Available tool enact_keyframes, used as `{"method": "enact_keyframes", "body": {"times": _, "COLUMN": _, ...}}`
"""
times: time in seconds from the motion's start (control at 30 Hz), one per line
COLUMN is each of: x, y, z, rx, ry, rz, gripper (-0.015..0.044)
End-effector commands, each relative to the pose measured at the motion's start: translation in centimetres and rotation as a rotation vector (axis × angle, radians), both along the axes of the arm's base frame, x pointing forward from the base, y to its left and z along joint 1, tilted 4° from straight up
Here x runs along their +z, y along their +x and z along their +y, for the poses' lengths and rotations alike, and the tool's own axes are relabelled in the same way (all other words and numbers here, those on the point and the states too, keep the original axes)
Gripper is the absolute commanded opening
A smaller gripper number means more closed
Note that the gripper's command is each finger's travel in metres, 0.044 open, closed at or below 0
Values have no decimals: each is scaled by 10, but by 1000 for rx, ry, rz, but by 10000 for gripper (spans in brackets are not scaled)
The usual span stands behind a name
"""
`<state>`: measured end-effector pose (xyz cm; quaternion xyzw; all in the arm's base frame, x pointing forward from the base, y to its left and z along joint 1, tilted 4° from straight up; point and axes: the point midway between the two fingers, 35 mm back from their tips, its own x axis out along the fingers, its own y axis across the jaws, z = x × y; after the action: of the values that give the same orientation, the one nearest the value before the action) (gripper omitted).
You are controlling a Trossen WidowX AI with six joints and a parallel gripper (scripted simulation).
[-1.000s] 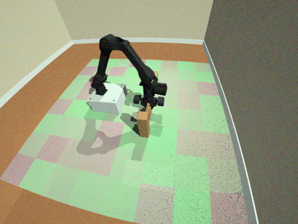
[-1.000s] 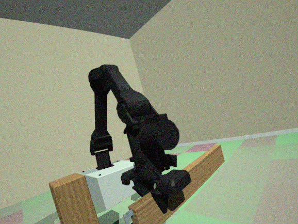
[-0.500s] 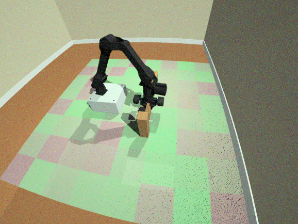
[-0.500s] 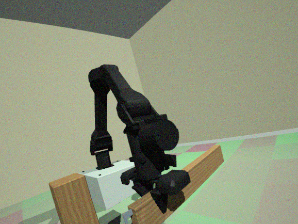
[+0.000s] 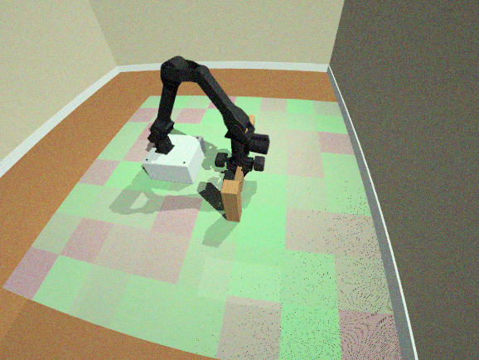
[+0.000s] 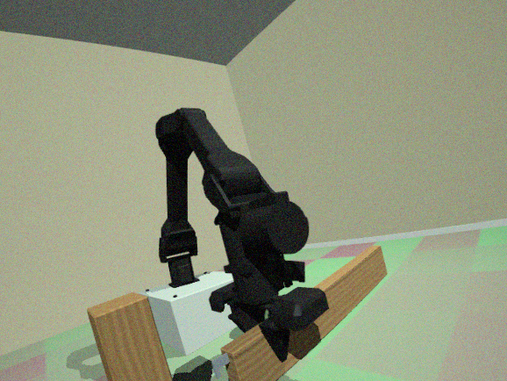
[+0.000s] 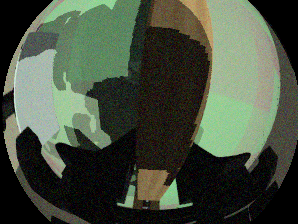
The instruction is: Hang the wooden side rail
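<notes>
The exterior view shows the arm bent over its pale box-shaped base, with the gripper reaching down beside it. That base stands near the gripper, off to one side, apart from the fingers. Nearer this camera than the gripper is the headboard post, an upright block of light brown wood with streaky grain; its slot and pins are out of sight. The patchwork surface, in greens and dull pinks, spreads below and around the gripper, crossed by shadows of the arm.

The gripper is closed on the wooden side rail, one finger on each side. The rail is a long, straight plank set on its narrow edge, warm brown with fine grain and a paler upper edge. One stretch runs from the fingers toward the post, the other extends well beyond them on the opposite side. A deep shadow covers much of its face in the wrist view. At its post-side end, a grey metal hook piece sticks out; whether it touches the post cannot be told. Whether the far end touches the surface is also unclear.
</notes>
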<state>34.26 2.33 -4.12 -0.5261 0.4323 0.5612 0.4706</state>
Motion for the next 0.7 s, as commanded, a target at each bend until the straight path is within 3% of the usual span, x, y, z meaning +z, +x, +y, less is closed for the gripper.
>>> {"method": "enact_keyframes", "body": {"times": 0.0, "x": 5, "y": 3, "z": 0, "rx": 11, "ry": 2, "rz": -11, "gripper": 0}}
{"method": "enact_keyframes", "body": {"times": 0.67, "x": 8, "y": 3, "z": 0, "rx": 11, "ry": 2, "rz": -11, "gripper": 0}}
